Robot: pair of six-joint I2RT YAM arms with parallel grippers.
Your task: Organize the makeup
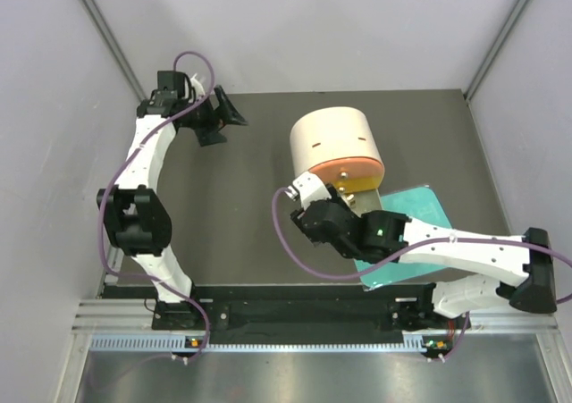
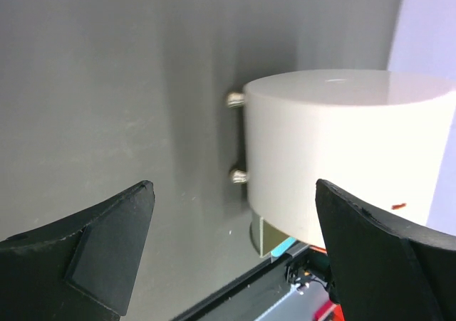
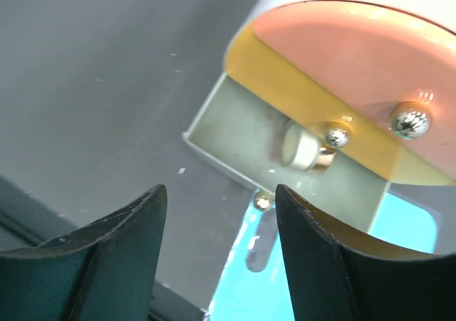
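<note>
Nearest, the right gripper [image 3: 221, 193] is holding its jaws apart, gripping nothing. Just beyond the gap, a grey drawer [image 3: 242, 132] is standing open from the cylindrical box [image 3: 356, 43], and a small cream-and-gold makeup piece [image 3: 299, 146] is lying inside it, untouched. A teal board [image 3: 278, 300] is showing beneath. The left gripper [image 2: 234, 186] is hanging wide open and empty, with the box ahead of it and apart from it.

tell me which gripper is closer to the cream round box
Right. The right gripper hovers open just in front of the bottom drawer of the cream box; the left gripper hangs open well off to its left.
</note>
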